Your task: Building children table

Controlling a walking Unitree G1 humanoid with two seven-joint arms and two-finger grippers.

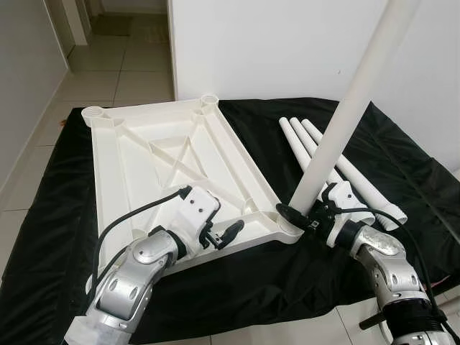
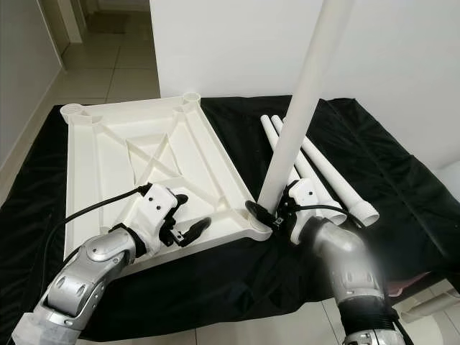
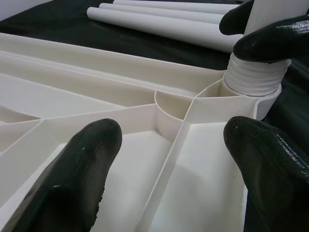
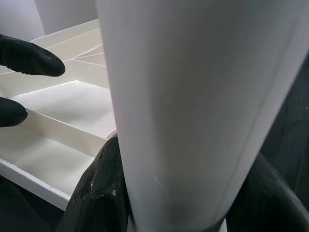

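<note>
Right end effector [image 1: 310, 213] clamps the base of a white leg [image 1: 343, 115], held upright w/ its threaded end in the near-right corner socket [image 3: 251, 82] of the upturned tabletop [image 1: 172, 169], apparently for screwing in. Left end effector [image 1: 224, 236], fingers apart, rests over the tabletop's near rim, prob. to steady it vs. the twist. Three spare legs [image 1: 338, 169] lie just beside the tabletop on a black sheet [image 1: 43, 215] spread over the table.
</note>
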